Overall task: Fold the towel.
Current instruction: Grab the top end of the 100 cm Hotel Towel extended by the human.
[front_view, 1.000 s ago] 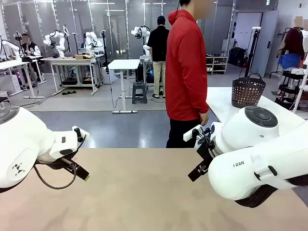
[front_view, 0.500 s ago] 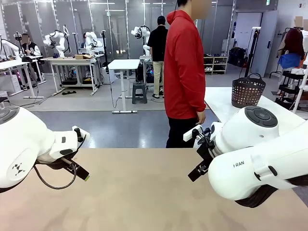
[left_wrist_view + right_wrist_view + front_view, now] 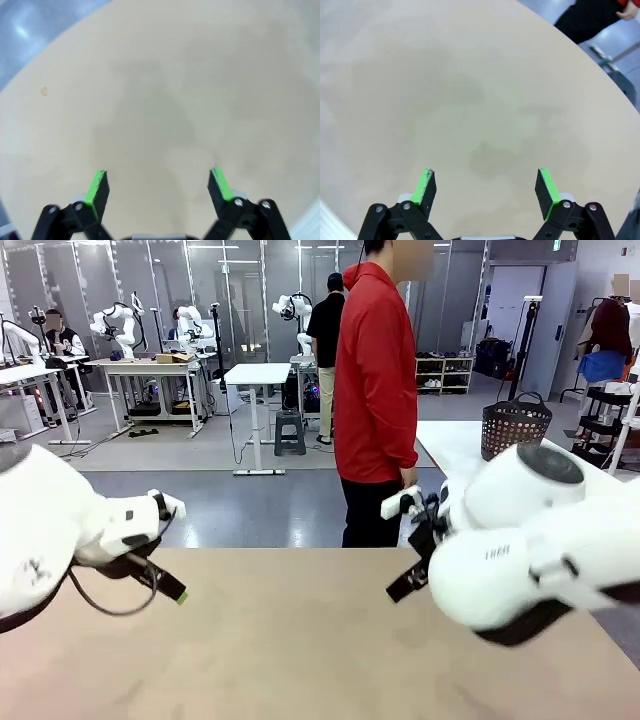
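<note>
Both arms shifted a bit: left arm (image 3: 50, 530) lifted, right arm (image 3: 520, 550) rose and edged toward the middle, and the person (image 3: 375, 380) in the red jacket (image 3: 372, 350) stepped slightly toward the robot's left, side-on at the far edge of the desk (image 3: 300, 640). Left gripper (image 3: 159, 182) hangs over the tan desk with green pads well apart, nothing between them. Right gripper (image 3: 487, 187) is the same, pads apart, gripping nothing. Where the towel is, cannot tell; the desk under both grippers is bare. Likely a waiting pose: both held up off the desk and spread to the sides, leaving the middle free for the towel to be laid down. Folding not yet started.
</note>
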Robot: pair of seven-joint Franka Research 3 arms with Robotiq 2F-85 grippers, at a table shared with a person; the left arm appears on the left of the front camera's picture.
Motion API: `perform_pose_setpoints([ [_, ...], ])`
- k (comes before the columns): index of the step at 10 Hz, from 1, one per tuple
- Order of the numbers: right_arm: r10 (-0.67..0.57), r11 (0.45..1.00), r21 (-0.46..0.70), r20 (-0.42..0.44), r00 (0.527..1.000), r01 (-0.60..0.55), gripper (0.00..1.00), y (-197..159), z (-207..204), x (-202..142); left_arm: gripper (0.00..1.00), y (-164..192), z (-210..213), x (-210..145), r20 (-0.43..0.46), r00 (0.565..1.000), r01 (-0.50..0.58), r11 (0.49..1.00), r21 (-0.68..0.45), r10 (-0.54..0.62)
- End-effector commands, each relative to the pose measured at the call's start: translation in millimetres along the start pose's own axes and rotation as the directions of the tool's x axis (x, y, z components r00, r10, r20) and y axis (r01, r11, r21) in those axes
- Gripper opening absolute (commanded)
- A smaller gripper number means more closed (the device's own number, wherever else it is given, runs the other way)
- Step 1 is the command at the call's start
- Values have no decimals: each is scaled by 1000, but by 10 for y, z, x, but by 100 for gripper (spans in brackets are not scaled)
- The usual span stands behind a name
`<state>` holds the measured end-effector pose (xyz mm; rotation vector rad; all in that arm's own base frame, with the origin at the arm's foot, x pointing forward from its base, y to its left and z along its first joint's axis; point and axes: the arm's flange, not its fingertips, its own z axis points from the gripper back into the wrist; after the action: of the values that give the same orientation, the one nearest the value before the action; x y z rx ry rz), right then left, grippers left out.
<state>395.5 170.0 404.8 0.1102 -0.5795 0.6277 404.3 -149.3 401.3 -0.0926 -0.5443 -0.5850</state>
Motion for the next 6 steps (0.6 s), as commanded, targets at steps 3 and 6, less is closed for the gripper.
perform_pose_setpoints([
  [3,-154,910,389,2,988,141,100,-838,1242,134,100,933,1204,168,-70,988,-155,867,-474,139],
  [6,-283,667,714,-20,959,212,100,-1603,1621,-438,100,1832,1713,-405,-48,963,-203,598,-775,265],
])
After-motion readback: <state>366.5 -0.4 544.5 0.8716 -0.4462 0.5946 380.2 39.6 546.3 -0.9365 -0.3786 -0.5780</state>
